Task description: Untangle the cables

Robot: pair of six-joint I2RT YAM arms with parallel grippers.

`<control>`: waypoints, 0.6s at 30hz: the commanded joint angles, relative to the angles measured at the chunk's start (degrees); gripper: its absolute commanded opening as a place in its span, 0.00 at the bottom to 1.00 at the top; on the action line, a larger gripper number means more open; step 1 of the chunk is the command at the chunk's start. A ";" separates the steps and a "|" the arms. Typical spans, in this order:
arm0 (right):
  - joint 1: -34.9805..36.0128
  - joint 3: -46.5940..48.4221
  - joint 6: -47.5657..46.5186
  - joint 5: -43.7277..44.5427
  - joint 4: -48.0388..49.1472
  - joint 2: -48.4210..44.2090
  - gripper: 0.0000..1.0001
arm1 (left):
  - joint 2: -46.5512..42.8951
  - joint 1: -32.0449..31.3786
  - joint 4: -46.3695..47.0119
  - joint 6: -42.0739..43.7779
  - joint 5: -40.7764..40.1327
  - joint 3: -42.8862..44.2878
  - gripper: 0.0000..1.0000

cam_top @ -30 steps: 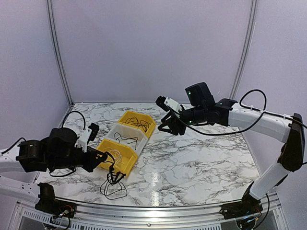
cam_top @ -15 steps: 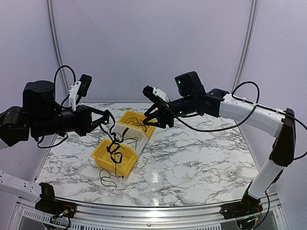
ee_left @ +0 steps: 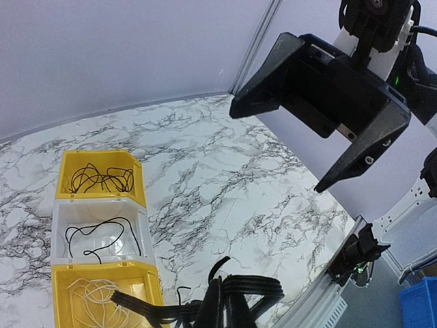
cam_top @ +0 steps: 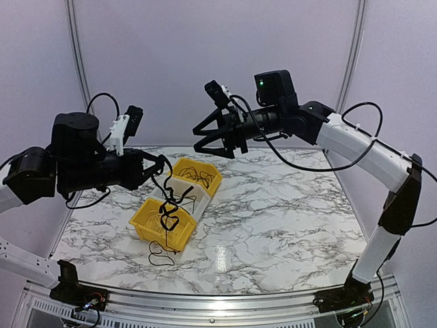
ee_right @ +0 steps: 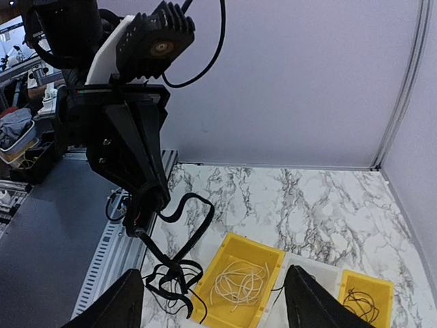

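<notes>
My left gripper [cam_top: 158, 171] is raised above the table and shut on a tangle of thin black cables [cam_top: 166, 208]. The tangle hangs down in front of the near yellow bin, and its lowest loops [cam_top: 160, 260] hang clear of the marble table. In the left wrist view my shut fingers [ee_left: 217, 307] pinch the black cables [ee_left: 266, 290]. My right gripper [cam_top: 218, 140] is open and empty, held high over the far bins. The right wrist view shows the left gripper [ee_right: 147, 198] with the tangle [ee_right: 174, 277] dangling under it; the right gripper [ee_right: 215, 301] holds nothing.
Three bins stand in a row at the left. The near yellow bin [cam_top: 147, 232] holds white cables [ee_right: 239, 279]. The white bin [cam_top: 205, 198] holds one black cable [ee_left: 102, 232]. The far yellow bin [cam_top: 217, 179] holds black cables [ee_left: 102, 179].
My left arm has lifted the black tangle from the table to above the near bin. My right arm has risen and swung left, its jaws still open.
</notes>
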 commanded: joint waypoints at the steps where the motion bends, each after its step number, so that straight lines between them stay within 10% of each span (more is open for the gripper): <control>1: 0.44 -0.18 3.46 -4.79 -3.37 2.57 0.71 | 0.77 -0.18 4.04 -1.69 -4.81 -2.23 0.00; 18: 4.39 -7.63 9.49 -7.84 2.70 1.99 0.57 | 6.08 -0.18 12.13 -4.62 -6.04 -3.99 0.00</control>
